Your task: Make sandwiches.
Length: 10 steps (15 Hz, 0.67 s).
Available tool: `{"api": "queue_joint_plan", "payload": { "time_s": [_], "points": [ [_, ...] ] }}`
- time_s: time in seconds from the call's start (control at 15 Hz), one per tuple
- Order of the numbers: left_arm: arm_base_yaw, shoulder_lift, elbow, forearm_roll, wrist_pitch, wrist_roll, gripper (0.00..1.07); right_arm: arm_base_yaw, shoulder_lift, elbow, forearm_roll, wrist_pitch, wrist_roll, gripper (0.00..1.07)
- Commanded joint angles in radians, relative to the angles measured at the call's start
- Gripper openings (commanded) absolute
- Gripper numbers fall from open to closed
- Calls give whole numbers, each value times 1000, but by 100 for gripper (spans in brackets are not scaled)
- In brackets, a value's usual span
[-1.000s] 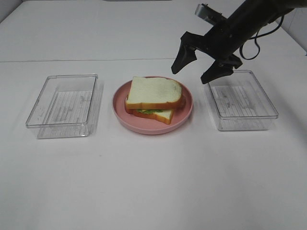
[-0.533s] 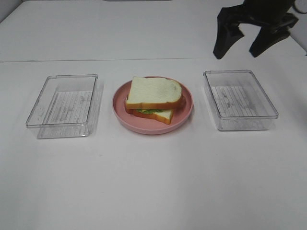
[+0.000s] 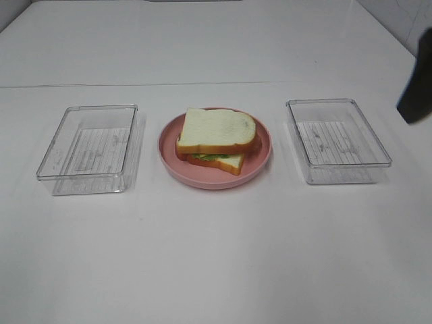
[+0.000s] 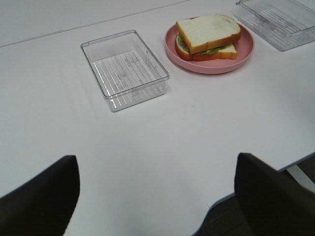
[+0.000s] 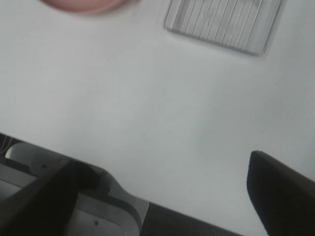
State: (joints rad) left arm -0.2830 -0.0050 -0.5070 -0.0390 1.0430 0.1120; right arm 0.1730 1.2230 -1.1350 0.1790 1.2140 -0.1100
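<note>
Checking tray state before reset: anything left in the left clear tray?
No. In the exterior high view the left clear tray shows only its ribbed bottom, and the sandwich sits on the pink plate beside it.

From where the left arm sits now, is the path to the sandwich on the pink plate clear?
Probably yes. The left hand is open and empty, with bare table between it and the sandwich on the pink plate. The left clear tray stands off to the side, not in the line.
</note>
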Motion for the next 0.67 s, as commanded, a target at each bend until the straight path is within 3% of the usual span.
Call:
{"api": "queue_joint_plan", "payload": {
  "time_s": [0.07,0.33,0.53,0.67],
  "points": [
    [-3,-22,4,-18,-17,15,80,0,-212,221,-12,43,7,82],
    [-3,-22,4,-33,-17,40,80,0,-564,489,-26,-11,-4,82],
    [-3,-22,4,-33,-17,39,80,0,-882,597,-25,-86,-49,82],
    [-3,-22,4,-33,-17,39,80,0,-1014,609,-25,-108,-51,82]
  ]
}}
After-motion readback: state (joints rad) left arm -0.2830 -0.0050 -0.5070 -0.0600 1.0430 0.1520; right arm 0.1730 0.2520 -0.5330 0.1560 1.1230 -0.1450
